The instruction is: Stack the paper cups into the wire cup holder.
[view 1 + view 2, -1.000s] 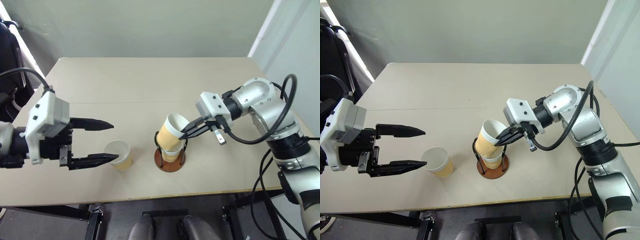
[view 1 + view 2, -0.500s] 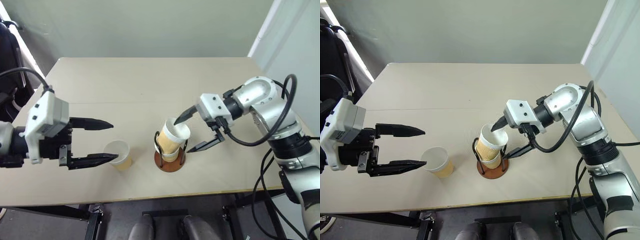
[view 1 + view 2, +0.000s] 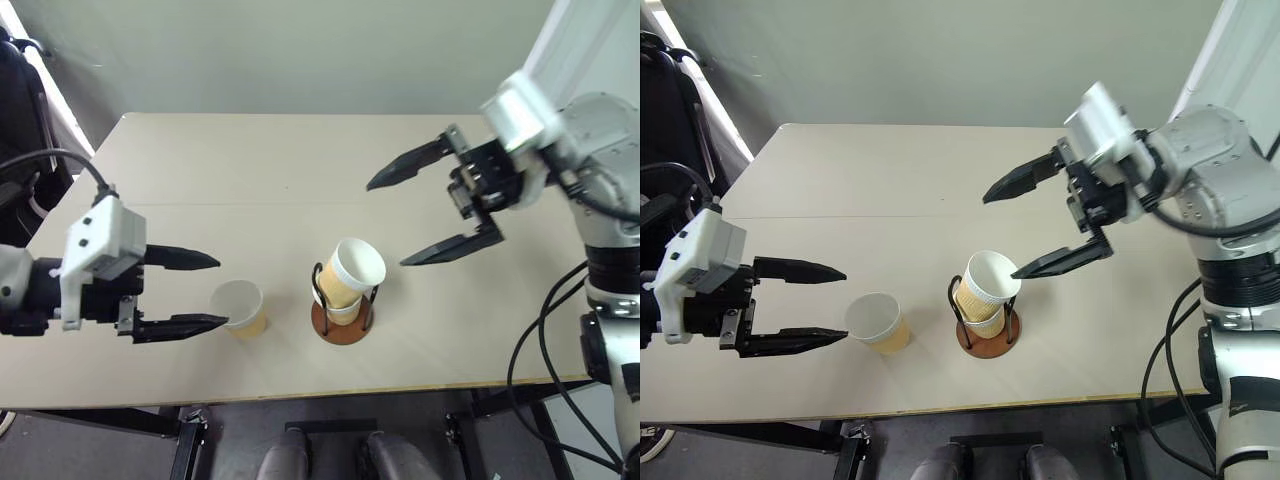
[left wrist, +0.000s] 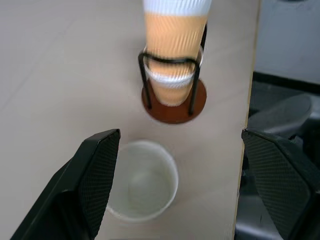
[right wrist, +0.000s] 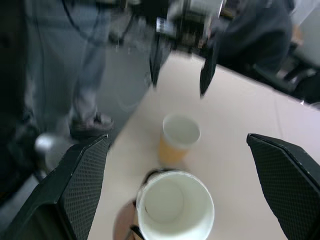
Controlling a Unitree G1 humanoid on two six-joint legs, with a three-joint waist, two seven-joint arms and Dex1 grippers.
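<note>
The wire cup holder (image 3: 341,318), a reddish-brown disc with black loops, stands near the table's front middle. It holds two stacked paper cups; the upper cup (image 3: 354,271) leans to the right out of the lower one. My right gripper (image 3: 386,225) hangs open and empty, well above and to the right of that stack. A third paper cup (image 3: 240,308) stands upright on the table, left of the holder. My left gripper (image 3: 222,291) is open just left of this cup, its fingertips higher than the cup's rim. The left wrist view looks down into that cup (image 4: 142,180), with the holder (image 4: 175,102) beyond it.
The beige table (image 3: 300,170) stretches far behind the cups, and its front edge runs close below the holder. A dark chair (image 3: 15,110) stands at the far left. In the right wrist view a person's legs (image 5: 65,60) stand beyond the table's left end.
My right gripper opened, let go of the upper cup and rose up and to the right. The cup dropped into the one in the holder. My left gripper stayed put.
</note>
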